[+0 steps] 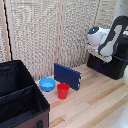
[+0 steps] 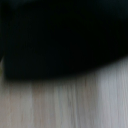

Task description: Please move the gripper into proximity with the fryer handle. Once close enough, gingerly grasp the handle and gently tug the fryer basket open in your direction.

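Black case [image 1: 20,95] foreground; wrist view: blurred fryer basket [image 2: 60,37].

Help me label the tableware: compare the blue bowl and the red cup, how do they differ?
The blue bowl is wide and shallow; the red cup is narrower and taller. The bowl lies nearer the black fabric case, with the cup on its exterior view's right. Both stand upright, mouths up, on the wooden table.

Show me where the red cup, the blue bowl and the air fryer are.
red cup [image 1: 63,91], exterior view, on its side wall.
blue bowl [image 1: 47,84], exterior view, on its rim.
air fryer [image 1: 114,66], exterior view, on its black side.
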### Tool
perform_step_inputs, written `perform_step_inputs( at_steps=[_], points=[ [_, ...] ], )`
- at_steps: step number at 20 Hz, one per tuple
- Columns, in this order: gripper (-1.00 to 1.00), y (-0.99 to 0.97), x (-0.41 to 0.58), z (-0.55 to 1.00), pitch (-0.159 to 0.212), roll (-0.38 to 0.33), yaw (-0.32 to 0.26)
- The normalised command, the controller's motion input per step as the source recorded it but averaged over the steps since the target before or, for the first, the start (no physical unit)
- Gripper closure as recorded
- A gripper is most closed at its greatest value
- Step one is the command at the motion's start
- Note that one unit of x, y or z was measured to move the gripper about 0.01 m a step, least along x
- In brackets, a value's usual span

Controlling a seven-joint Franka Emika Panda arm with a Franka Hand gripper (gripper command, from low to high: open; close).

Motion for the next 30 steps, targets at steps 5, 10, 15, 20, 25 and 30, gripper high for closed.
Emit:
perform_step_inputs(
  at_steps=[5,10,15,20,25,30],
  points=[
    [1.00,-0.45,0.177,0.01,0.078,0.048,0.147],
    [1.00,-0.27,0.153,0.22,0.165,0.064,0.044],
    [1.00,0.00,0.104,0.03,0.048,0.005,-0.049],
    [1.00,0.08,0.077,0.12,0.130,0.025,-0.150],
    [1.00,0.15,-0.102,0.26,0.155,0.186,-0.122],
    [1.00,0.12,-0.098,0.14,0.155,0.239,-0.143]
  ],
)
